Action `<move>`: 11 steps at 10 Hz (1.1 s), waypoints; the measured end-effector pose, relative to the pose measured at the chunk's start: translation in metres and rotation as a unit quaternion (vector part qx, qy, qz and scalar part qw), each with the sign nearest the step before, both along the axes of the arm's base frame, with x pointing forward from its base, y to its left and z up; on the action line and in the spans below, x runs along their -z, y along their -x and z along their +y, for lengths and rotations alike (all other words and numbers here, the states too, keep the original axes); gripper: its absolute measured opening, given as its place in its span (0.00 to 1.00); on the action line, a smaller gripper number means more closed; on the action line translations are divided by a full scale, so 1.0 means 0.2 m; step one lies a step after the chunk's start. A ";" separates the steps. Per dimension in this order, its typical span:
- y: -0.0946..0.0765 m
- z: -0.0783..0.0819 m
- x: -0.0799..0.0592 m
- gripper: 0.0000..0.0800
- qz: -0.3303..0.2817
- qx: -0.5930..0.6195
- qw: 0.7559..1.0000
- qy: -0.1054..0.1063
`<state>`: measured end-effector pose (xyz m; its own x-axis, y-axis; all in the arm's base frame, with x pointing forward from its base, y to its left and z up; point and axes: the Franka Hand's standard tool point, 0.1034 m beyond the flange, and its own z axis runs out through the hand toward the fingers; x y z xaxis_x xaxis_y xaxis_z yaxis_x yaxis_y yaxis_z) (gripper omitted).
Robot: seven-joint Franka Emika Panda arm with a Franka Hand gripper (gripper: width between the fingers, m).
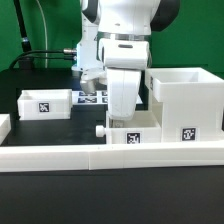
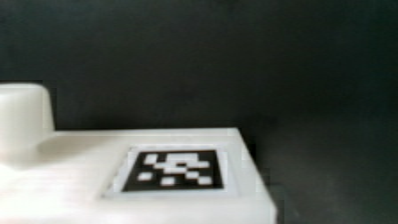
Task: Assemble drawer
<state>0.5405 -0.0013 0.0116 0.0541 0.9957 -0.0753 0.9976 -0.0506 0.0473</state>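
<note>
A small white drawer tray (image 1: 132, 136) with a side knob (image 1: 100, 130) and a square tag sits against the long low white wall. My gripper (image 1: 125, 117) is lowered straight onto this tray, and its fingertips are hidden behind the hand and the tray's wall. In the wrist view the tray's tagged face (image 2: 178, 168) fills the lower part, very close, with a rounded white post (image 2: 22, 120) beside it; no fingers show. The tall housing (image 1: 186, 98) stands just to the exterior view's right of the tray. A second tray (image 1: 45, 103) lies at the exterior view's left.
The long low white wall (image 1: 60, 156) runs across the front. The marker board (image 1: 93, 97) lies flat behind the arm. Black cables run at the back on the exterior view's left. A small white part (image 1: 3, 124) shows at that view's left edge.
</note>
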 end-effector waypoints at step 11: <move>0.01 -0.01 0.00 0.06 0.027 -0.003 1.000 0.008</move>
<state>0.5389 -0.0030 0.0122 0.0445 0.9946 -0.0937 0.9990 -0.0453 -0.0061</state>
